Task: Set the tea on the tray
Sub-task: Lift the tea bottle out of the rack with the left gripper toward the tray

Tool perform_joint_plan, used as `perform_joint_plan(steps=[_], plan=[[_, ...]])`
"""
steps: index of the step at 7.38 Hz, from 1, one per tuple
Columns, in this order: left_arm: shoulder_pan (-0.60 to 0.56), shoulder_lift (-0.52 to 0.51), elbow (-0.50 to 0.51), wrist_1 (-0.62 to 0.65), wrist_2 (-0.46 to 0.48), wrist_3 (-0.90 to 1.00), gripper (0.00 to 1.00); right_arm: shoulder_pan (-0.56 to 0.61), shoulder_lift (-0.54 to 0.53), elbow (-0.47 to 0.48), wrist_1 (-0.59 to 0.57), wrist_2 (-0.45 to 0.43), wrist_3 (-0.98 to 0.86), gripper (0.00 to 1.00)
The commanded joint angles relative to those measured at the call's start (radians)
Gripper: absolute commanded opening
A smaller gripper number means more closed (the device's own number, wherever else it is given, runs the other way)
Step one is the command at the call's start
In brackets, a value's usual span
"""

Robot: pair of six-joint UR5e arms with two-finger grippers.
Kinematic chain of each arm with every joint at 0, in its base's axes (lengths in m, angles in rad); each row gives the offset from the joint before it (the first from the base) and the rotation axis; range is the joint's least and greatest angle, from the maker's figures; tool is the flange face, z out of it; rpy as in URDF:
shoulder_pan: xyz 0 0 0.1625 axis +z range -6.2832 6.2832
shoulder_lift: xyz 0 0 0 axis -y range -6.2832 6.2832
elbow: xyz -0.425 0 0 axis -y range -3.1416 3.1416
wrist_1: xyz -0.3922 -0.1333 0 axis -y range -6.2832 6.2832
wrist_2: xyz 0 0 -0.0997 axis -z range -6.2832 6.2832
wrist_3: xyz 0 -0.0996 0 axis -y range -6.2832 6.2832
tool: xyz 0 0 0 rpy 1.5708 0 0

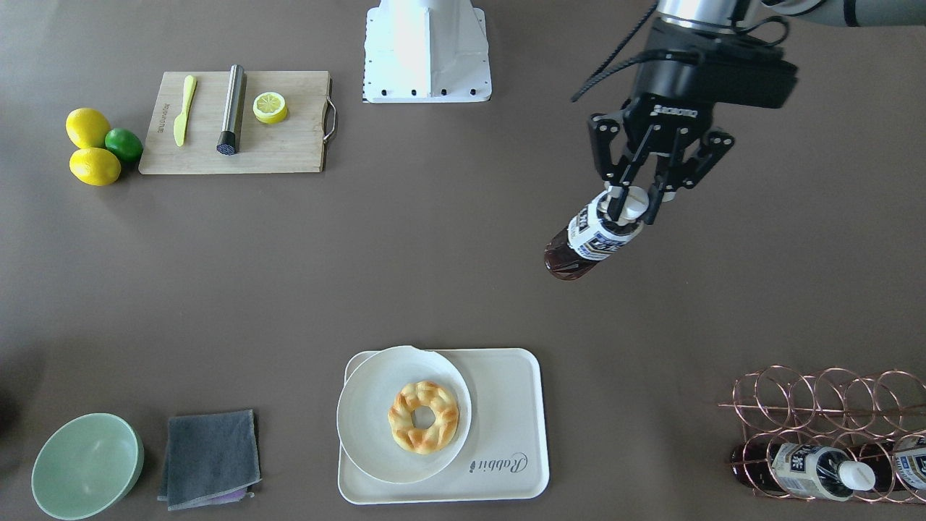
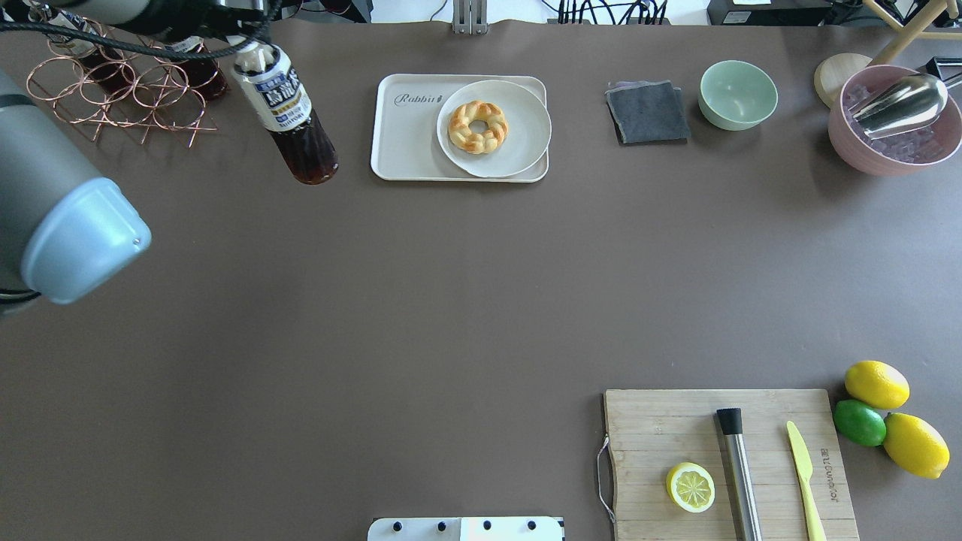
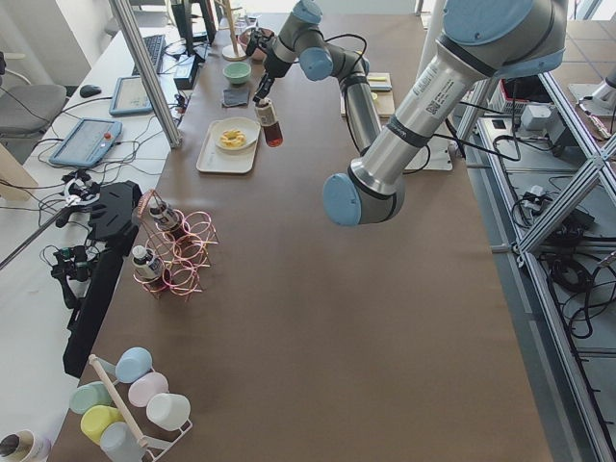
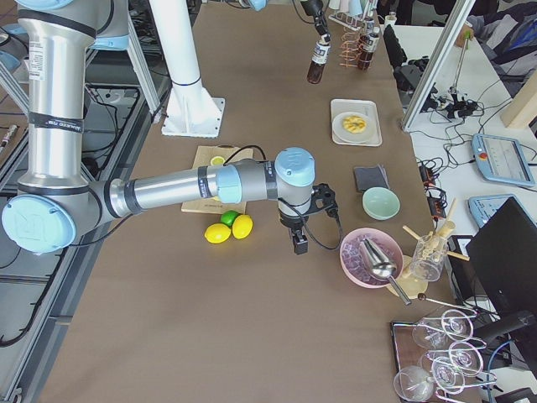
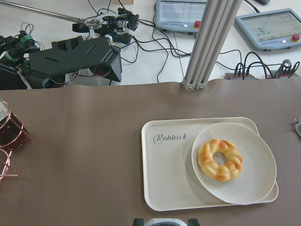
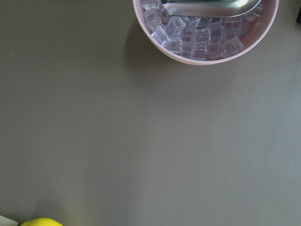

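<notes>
My left gripper (image 1: pixel 628 206) is shut on the white cap of a tea bottle (image 1: pixel 589 242) and holds it tilted in the air above the bare table. The bottle also shows in the overhead view (image 2: pixel 289 113), to the left of the tray (image 2: pixel 406 135), and apart from it. The cream tray with the "Rabbit" print (image 1: pixel 506 405) lies at the table's far side and shows in the left wrist view (image 5: pixel 169 174). My right gripper (image 4: pixel 299 243) shows only in the exterior right view, above the table near the lemons; I cannot tell whether it is open.
A round white plate (image 1: pixel 369 420) with a doughnut (image 1: pixel 424 417) covers half the tray. A copper wire rack (image 1: pixel 817 434) holds more tea bottles. A green bowl (image 2: pixel 738 94), grey cloth (image 2: pixel 648 111), pink ice bowl (image 2: pixel 894 128), cutting board (image 2: pixel 721 458) and lemons (image 2: pixel 876 384) lie around.
</notes>
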Motion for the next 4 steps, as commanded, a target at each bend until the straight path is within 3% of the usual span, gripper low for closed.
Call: perform_joint_plan(steps=[1, 4], plan=[[0.168, -0.058, 0.064, 0.002, 0.163, -0.108, 0.00, -0.001, -0.002, 0.004, 0.002, 0.014, 0.000, 1.00], [0.318, -0.055, 0.085, -0.001, 0.295, -0.179, 0.00, -0.050, 0.025, 0.025, 0.002, 0.055, 0.001, 1.00]])
